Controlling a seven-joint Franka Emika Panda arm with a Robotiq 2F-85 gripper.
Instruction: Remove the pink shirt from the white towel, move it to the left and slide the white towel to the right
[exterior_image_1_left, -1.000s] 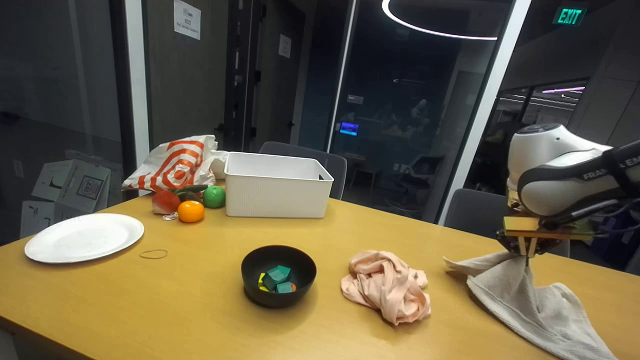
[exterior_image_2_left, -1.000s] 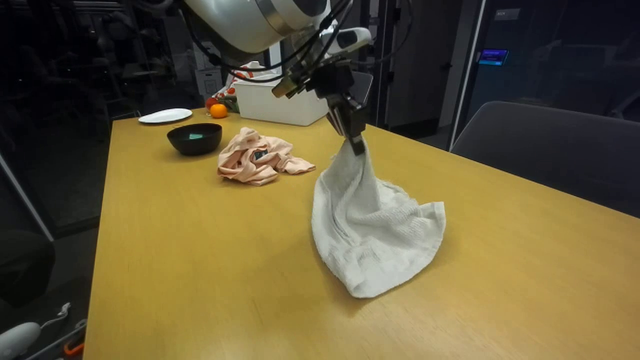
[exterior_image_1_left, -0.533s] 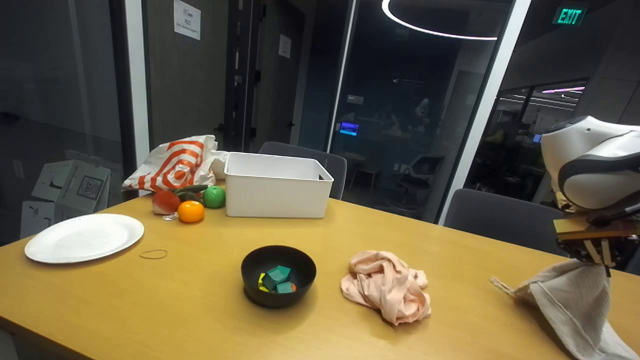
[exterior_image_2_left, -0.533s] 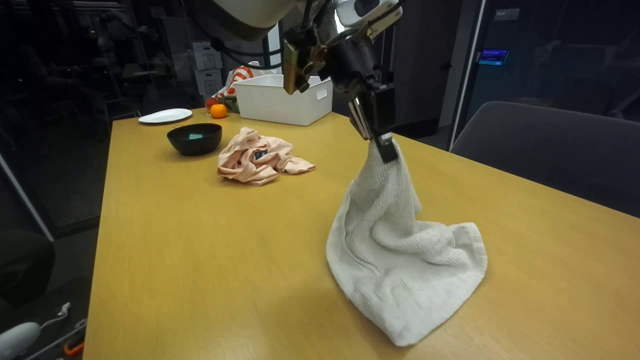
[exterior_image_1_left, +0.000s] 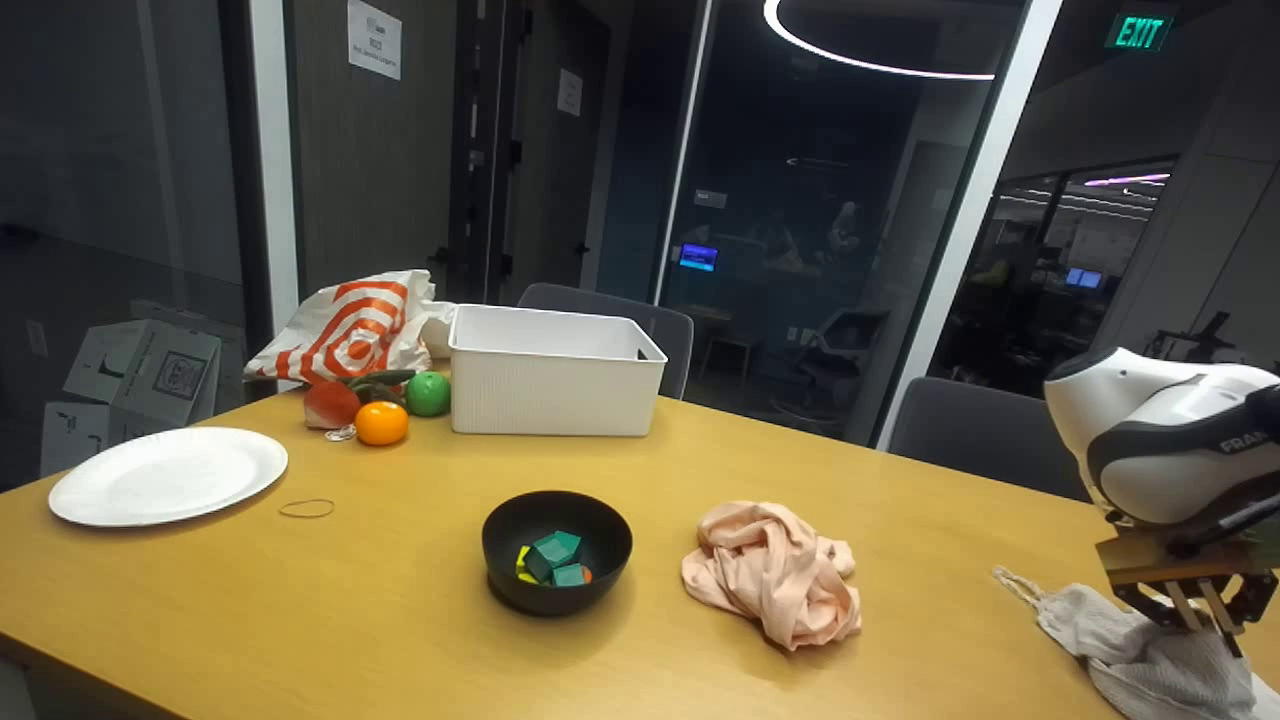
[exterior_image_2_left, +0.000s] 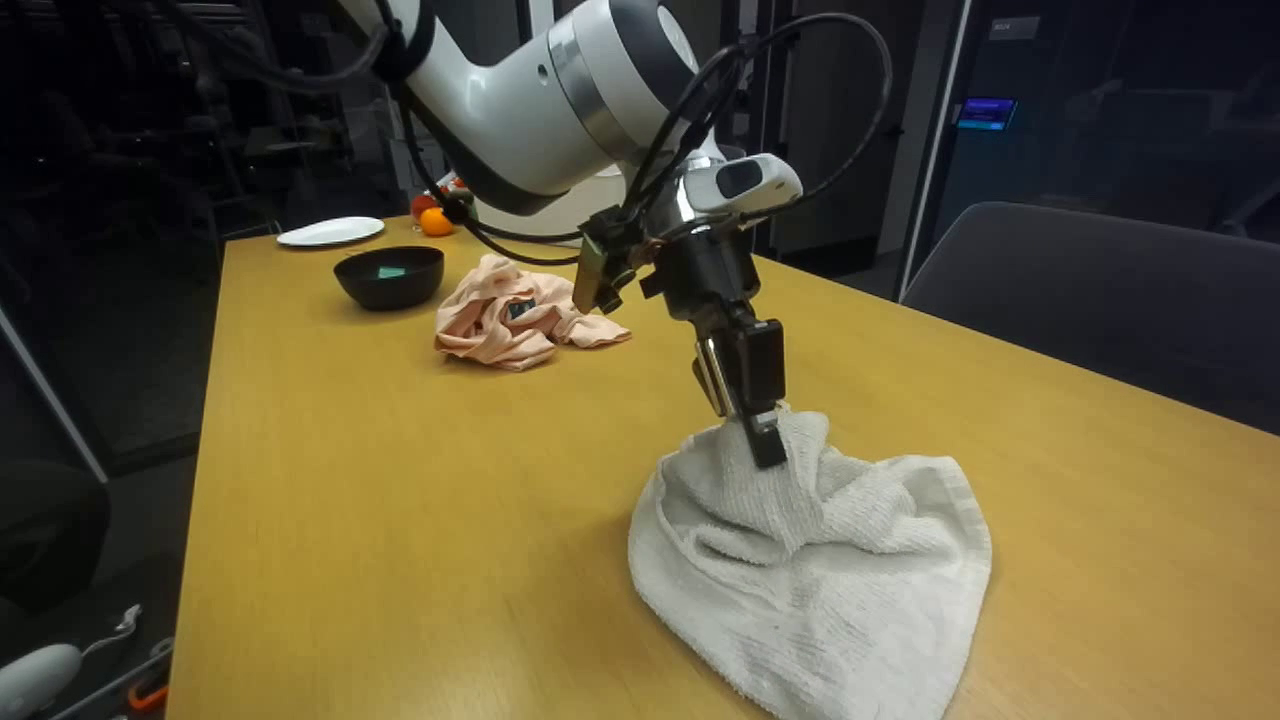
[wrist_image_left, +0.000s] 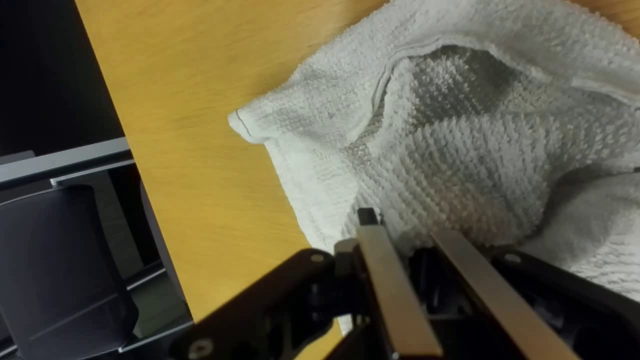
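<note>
one white towel (exterior_image_2_left: 830, 610) lies crumpled on the wooden table (exterior_image_2_left: 420, 520), and the gripper (wrist_image_left: 407, 229) is down at it, its two fingers (wrist_image_left: 387, 272) narrowly spaced and opening to let go of a bunched fold; the tip of one finger is hidden in the cloth. in the wrist view a towel corner points toward the table's straight edge, with a strip of wood between. in an exterior view wood reaches away on both sides of the towel, whose near end is cut off by the frame. the pink shirt (exterior_image_1_left: 775, 580) sits in a loose heap farther along the table, apart from the towel in both exterior views, with a band of wood between the two; wood shows all round the shirt. counted up: one black bowl (exterior_image_1_left: 545, 601) near the shirt, with at least two teal blocks (exterior_image_1_left: 552, 550) and some yellow bits (exterior_image_1_left: 524, 562) inside; one white plate (exterior_image_1_left: 170, 475) close to the table's edge; one thin loop (exterior_image_1_left: 300, 516) near the plate; one white bin (exterior_image_1_left: 550, 395) toward the far edge; one white bag (exterior_image_1_left: 355, 325) with red-orange rings; one orange fruit (exterior_image_1_left: 382, 424), one green fruit (exterior_image_1_left: 428, 394) and one reddish piece (exterior_image_1_left: 331, 405), grouped by the bin and bag. two dark chairs (exterior_image_1_left: 980, 435) stand beyond the far edge, one of them partly behind the bin.
</note>
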